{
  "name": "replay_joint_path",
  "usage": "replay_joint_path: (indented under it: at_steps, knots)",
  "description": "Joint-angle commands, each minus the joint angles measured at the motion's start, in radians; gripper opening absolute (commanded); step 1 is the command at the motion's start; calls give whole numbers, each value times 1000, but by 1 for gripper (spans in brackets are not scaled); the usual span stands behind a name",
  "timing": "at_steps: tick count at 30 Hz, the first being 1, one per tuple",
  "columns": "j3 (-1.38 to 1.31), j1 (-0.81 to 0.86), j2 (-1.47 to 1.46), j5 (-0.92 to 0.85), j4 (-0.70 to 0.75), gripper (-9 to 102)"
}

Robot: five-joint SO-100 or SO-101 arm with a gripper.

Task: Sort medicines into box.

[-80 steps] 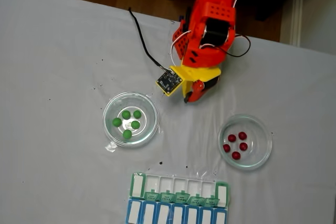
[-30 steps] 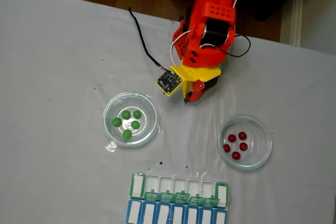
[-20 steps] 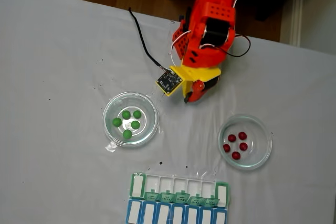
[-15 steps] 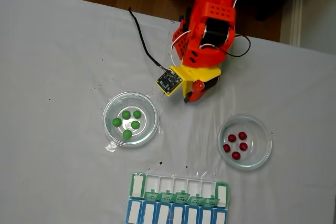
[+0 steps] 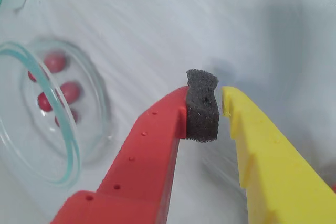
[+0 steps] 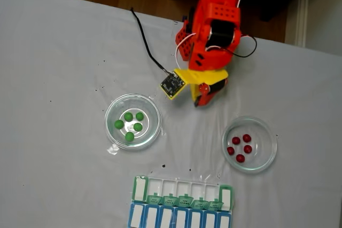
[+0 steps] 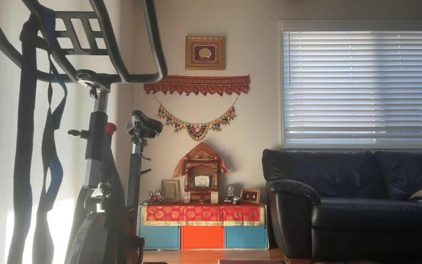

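- Sitting at the bottom edge of the fixed view, the box (image 6: 183, 193) shows its white compartments, green lids folded toward a blue-lidded row (image 6: 179, 217) below it.
- Left of centre, five green balls (image 6: 129, 125) lie in a clear dish (image 6: 151, 135) on the worktop (image 6: 59, 78).
- Right of centre, five red balls (image 6: 240, 148) lie in a second dish (image 6: 267, 156).
- Above and between the dishes, the hand (image 6: 199, 101) hangs low over bare cloth, grasping nothing.
- In the wrist view the hand (image 5: 219, 109) is nearly clenched: a grey foam pad (image 5: 201, 106) on the red finger (image 5: 157, 150) sits just beside the yellow finger (image 5: 262, 161), a sliver of gap between.
- Red balls (image 5: 68, 92) lie at left, well apart.
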Motion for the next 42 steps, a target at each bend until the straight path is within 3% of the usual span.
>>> replay_joint_path:
  at_steps: [1, 7, 16, 21, 42]
  knots:
    - [-192, -29, -3, 107, -20, 8]
    - [-439, -104, -34, 198, 69, 9]
    - [-991, -146, -709, 247, 75, 10]
    - [-1204, -186, -845, 275, 155, 10]
    - [-1252, -459, -960, 302, 81, 10]
